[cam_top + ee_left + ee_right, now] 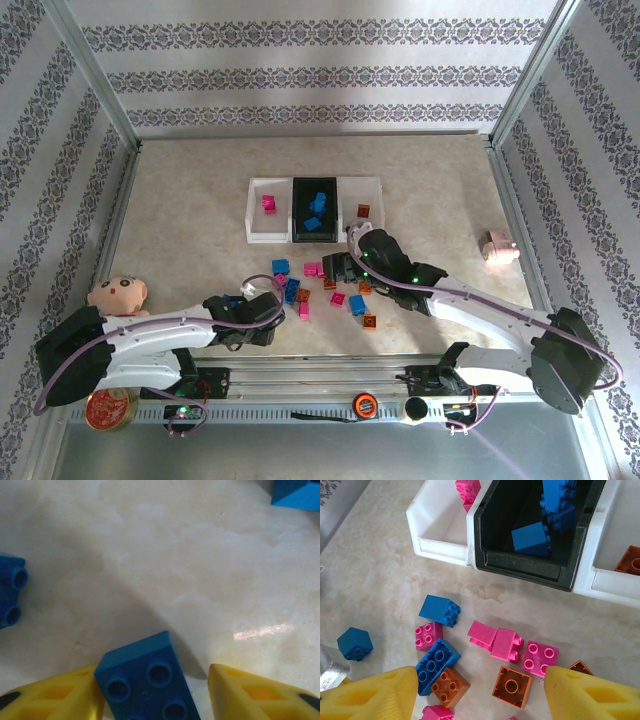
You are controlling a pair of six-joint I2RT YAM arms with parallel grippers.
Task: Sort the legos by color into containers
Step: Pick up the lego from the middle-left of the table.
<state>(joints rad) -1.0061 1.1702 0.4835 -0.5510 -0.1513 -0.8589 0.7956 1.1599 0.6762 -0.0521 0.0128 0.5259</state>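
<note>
1. Left gripper [154,670] straddles a blue brick [145,685] on the table, jaws apart, seemingly off-centre; closing may twist it out.
2. Right gripper [480,675] gapes wide over crowded legos [505,645] before the trays [520,562]; it may snag neighbours.

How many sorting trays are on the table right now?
3, joined in a row: left white tray, black middle tray, right white tray. None looks hidden.

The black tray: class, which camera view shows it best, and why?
Top external: it shows the whole black tray between two white trays, with blue bricks inside. The right wrist view is closer and sharper but crops the tray's far end.
</note>
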